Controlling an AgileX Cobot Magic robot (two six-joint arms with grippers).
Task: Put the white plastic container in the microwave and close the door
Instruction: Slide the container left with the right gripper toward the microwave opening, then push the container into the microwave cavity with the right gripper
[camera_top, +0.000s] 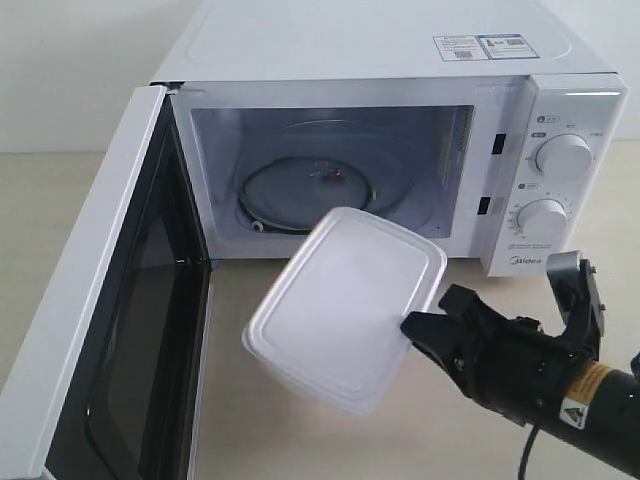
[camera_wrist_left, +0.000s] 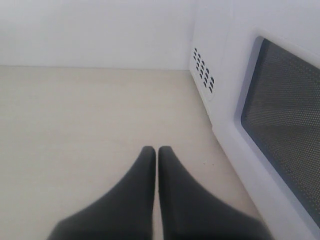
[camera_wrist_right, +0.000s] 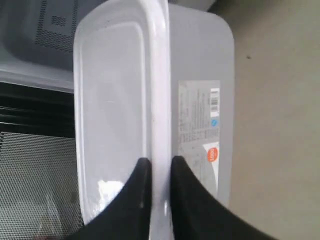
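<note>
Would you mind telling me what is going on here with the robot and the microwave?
The right gripper is clamped on the rim of the white plastic container, holding it tilted just in front of the microwave, not yet inside. The door is swung wide open and the glass turntable is bare. The left gripper is shut on nothing, beside the door's outer face.
</note>
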